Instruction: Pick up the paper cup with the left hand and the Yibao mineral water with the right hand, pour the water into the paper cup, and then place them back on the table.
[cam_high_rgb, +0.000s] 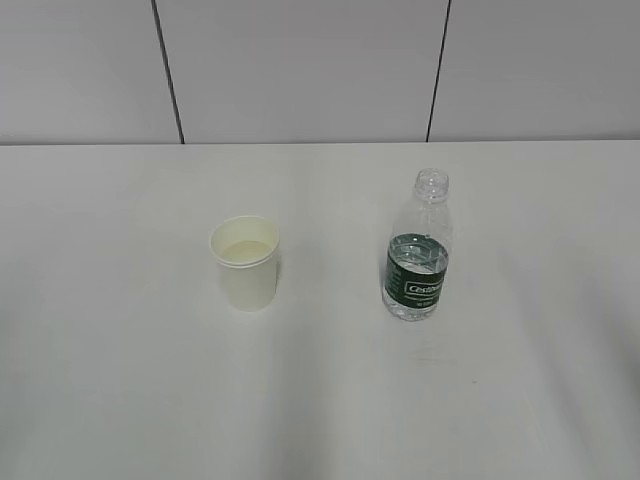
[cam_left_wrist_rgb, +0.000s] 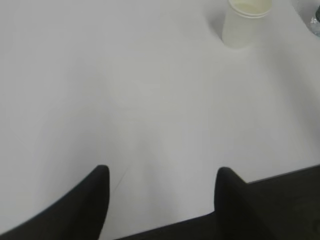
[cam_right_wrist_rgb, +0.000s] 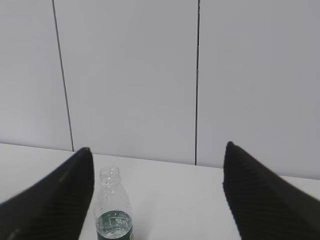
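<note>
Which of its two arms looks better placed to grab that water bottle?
The right one. The right gripper is open and faces the Yibao mineral water, which stands upright ahead of it. The left gripper looks toward the paper cup instead.

1. Left hand (cam_left_wrist_rgb: 162, 200): jaws apart, nothing between the black fingers (cam_left_wrist_rgb: 95, 200), angled downward (only the tips in the wrist view).
2. Right hand (cam_right_wrist_rgb: 157, 195): jaws spread wide, empty, facing level and forward.
3. Neither visible in the exterior view.
</note>
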